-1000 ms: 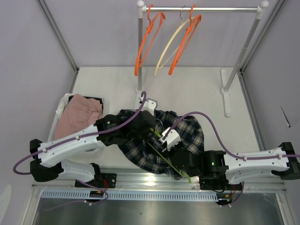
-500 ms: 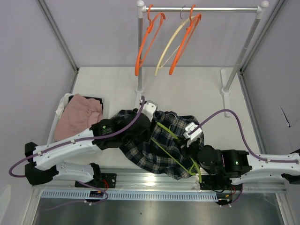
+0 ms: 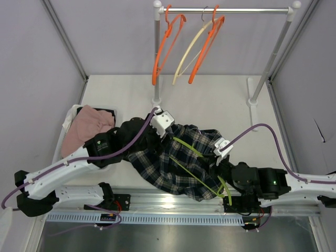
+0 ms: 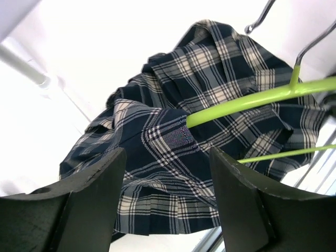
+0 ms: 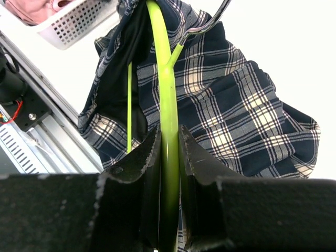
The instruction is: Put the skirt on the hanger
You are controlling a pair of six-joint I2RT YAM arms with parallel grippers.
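Observation:
The navy and white plaid skirt (image 3: 176, 165) lies bunched on the table between the two arms. A lime green hanger (image 3: 197, 152) runs through it, one arm disappearing inside the fabric. My right gripper (image 3: 222, 172) is shut on the hanger's other arm at the skirt's right edge; the right wrist view shows the green bar (image 5: 163, 79) pinched between the fingers of that gripper (image 5: 169, 157), above the plaid (image 5: 236, 115). My left gripper (image 3: 156, 137) hovers over the skirt's upper left part. Its jaws (image 4: 168, 199) stand open and empty above the cloth (image 4: 173, 142) and hanger (image 4: 252, 100).
A clothes rack (image 3: 226, 9) stands at the back with two orange hangers (image 3: 165, 47) and a cream hanger (image 3: 191, 50). A white basket (image 3: 67, 122) holding a pink garment (image 3: 86, 128) sits left of the skirt. A metal rail (image 3: 168, 202) lines the near edge.
My left gripper has opened, let go of the skirt and lifted slightly off it. My right gripper has pulled the green hanger to the right, with the skirt staying on it.

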